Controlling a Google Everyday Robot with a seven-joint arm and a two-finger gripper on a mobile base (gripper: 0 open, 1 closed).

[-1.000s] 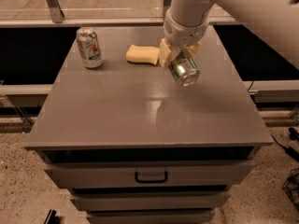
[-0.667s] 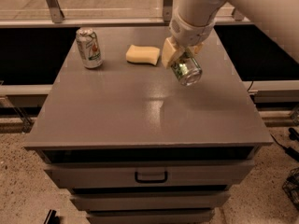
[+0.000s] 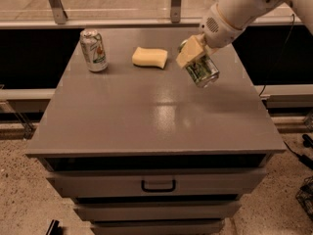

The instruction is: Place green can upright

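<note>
Since the earlier frame the arm has swung a little toward the right of the frame, carrying the gripper and its load with it. The wrist now reaches in from the upper right corner rather than from straight above.

The gripper sits in the upper right part of the picture and is clamped on the green can. It holds the can in the air over the right rear area of the cabinet top. The can is tilted, with one silver end pointing down and toward the lower right, and it does not appear to touch the surface.

By my judgement the pick-up is done and the placing is not. The can has yet to be turned upright, lowered onto the top and let go.

Only one tan finger shows clearly, on the left side of the can; the other is hidden behind it. The lettering on the can is hard to read. The arm is cut off at the top right edge.

At the upper left stands a silver-white can, upright, with a yellow sponge near the middle rear, both well apart from the gripper.
</note>
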